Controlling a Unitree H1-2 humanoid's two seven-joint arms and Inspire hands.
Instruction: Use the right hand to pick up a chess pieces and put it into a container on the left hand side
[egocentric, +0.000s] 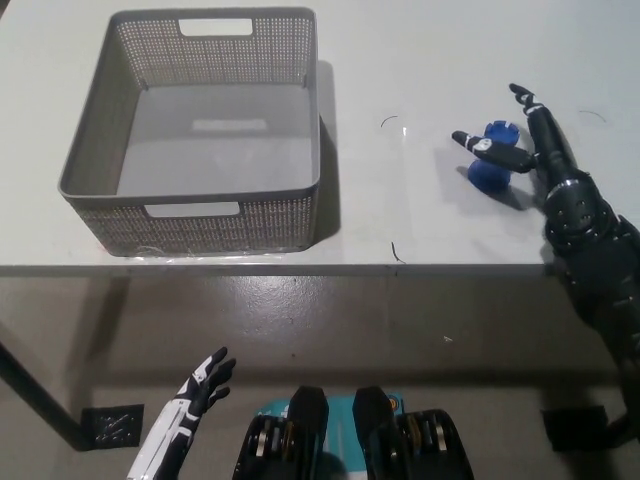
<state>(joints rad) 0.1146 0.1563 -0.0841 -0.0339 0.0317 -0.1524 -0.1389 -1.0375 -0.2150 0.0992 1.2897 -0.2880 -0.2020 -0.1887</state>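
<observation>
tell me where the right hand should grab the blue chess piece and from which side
Best around the narrow waist of the blue chess piece, between its wide base and its notched top. That is the slimmest part, and the flared ends should stop it slipping. Come from the right, where the open right hand already is, its fingers spread over the piece.

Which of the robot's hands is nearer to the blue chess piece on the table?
The right hand: its spread fingers reach over and around the blue chess piece. The left hand hangs open below the table edge, far off at the lower left.
</observation>
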